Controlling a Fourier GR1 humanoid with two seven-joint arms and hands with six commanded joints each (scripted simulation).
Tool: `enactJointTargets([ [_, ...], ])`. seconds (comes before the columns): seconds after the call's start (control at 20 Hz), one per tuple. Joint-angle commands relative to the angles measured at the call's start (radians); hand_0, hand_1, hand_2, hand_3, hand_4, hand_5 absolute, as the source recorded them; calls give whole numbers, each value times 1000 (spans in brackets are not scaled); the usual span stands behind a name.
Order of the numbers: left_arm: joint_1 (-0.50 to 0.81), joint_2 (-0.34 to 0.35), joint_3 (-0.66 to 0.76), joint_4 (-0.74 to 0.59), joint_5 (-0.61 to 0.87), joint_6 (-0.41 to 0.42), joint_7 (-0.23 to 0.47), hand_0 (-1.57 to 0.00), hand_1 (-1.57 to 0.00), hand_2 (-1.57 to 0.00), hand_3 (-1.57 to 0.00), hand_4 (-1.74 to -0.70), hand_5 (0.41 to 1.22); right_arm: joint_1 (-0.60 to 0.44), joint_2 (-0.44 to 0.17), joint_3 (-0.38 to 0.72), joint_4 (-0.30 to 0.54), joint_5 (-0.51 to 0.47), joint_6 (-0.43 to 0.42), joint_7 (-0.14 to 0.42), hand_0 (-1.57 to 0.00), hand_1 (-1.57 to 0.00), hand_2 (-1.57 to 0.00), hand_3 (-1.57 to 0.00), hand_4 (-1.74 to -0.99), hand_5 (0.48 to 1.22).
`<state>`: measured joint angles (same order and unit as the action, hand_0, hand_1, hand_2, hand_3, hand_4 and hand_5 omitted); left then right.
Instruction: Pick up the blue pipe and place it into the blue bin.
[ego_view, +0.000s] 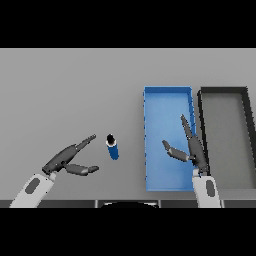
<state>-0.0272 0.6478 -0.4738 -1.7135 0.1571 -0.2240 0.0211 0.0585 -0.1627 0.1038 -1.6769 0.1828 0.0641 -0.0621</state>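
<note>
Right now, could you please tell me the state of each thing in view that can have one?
blue pipe: on the table, not held, left of the bins.
blue bin: holds nothing.
dark bin: holds nothing, right of the blue bin.
left hand: open, beside the pipe, not touching it.
right hand: open, over the blue bin's right side.

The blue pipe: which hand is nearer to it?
Left. The left hand is just beside the blue pipe, open. The right hand is farther, over the blue bin.
</note>
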Motion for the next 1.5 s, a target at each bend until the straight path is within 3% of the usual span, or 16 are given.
enactJointTargets([
  [0.0,-6,-15,-18,1,-14,-4,-9,1,1,1,1,-1084,469,-1,-5,3,-15,-2,7,-3,1,1,1,1,-1213,572],
  [0.25,-52,-117,-72,46,-69,21,-20,1,1,1,1,-1149,484,5,-3,-1,-10,-11,12,10,1,1,1,1,-1210,564],
  [0.5,-111,-229,-87,168,-99,51,-28,1,1,1,1,-1126,487,-1,7,-10,1,-20,5,22,1,1,1,1,-1205,554],
  [0.65,-144,-296,-85,245,-95,59,-38,1,1,1,1,-1137,495,-2,5,-10,10,-18,9,-3,1,1,1,1,-1200,549],
  [0.85,-160,-347,-98,318,-147,98,-100,1,1,-6,1,-1099,506,0,4,-13,4,-23,8,-8,1,1,1,1,-1198,547],
  [1.0,-180,-389,-80,353,-101,77,-135,1,1,-87,-44,-1137,567,15,5,-2,-16,-9,4,9,1,1,1,1,-1188,550],
  [1.1,-185,-415,-66,353,-47,56,-114,1,-118,-269,-202,-1217,635,0,-1,-13,-9,-16,5,14,1,1,1,1,-1188,556],
  [1.15,-181,-423,-64,359,-36,50,-127,-39,-248,-417,-345,-1268,675,13,7,-7,-7,-22,11,1,1,1,1,1,-1196,560],
  [1.2,-188,-442,-60,374,-20,43,-117,-179,-411,-578,-590,-1301,784,16,7,-8,0,-19,10,2,1,1,1,1,-1192,560],
  [1.25,-172,-452,-64,361,-16,51,-126,-418,-642,-777,-777,-1383,872,17,-1,-11,-4,-17,11,4,1,1,1,1,-1191,561],
  [1.35,-165,-457,-71,352,-36,62,-140,-833,-976,-1063,-1015,-1505,997,17,-5,-13,-9,-15,8,-1,1,1,1,1,-1184,562],
  [1.45,-156,-469,-89,352,-45,69,-156,-1099,-1190,-1246,-1196,-1588,1078,16,-4,-6,-8,-6,6,-2,1,1,1,1,-1179,561],
])
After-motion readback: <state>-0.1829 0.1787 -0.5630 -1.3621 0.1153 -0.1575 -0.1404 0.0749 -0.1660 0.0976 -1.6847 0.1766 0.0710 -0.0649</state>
